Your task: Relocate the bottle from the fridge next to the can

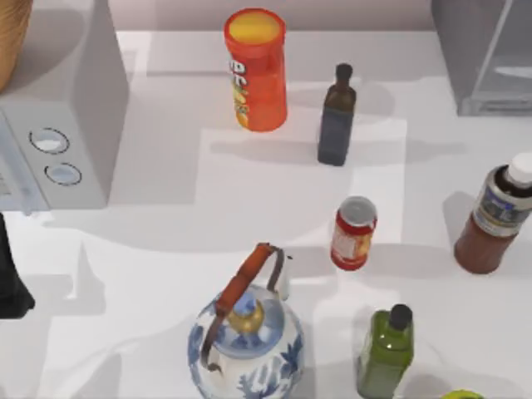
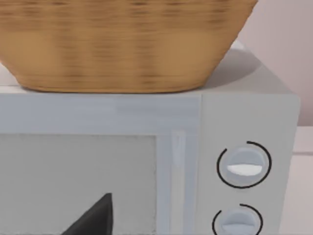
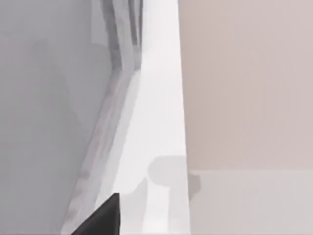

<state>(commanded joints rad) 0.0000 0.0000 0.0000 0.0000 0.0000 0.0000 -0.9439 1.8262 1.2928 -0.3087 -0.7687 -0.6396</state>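
Top view: bottle (image 1: 495, 218) upright near right table edge, out on the open table, well below fridge (image 1: 486, 56) at top right corner. Not inside fridge. Can (image 1: 353, 233) upright left of bottle, clear gap between them. Green bottle (image 1: 386, 352) just below can, dark slim bottle (image 1: 336, 116) above it, orange tube (image 1: 256, 70) further up-left, teapot (image 1: 247, 333) lower centre.

Left arm (image 1: 12, 274) parked at left edge by the microwave (image 1: 60, 125); left wrist view faces microwave and basket (image 2: 122, 46). Right wrist view faces fridge wall (image 3: 49, 107); dark finger tip (image 3: 100, 218) visible. Fingers of either pincer: cannot tell.

Judgement: bottle still to be brought beside can. Use right arm, grip body at label band, keep vertical. Set down in gap right of can, close but not touching. Watch green bottle's cap on approach; avoid nudging can.
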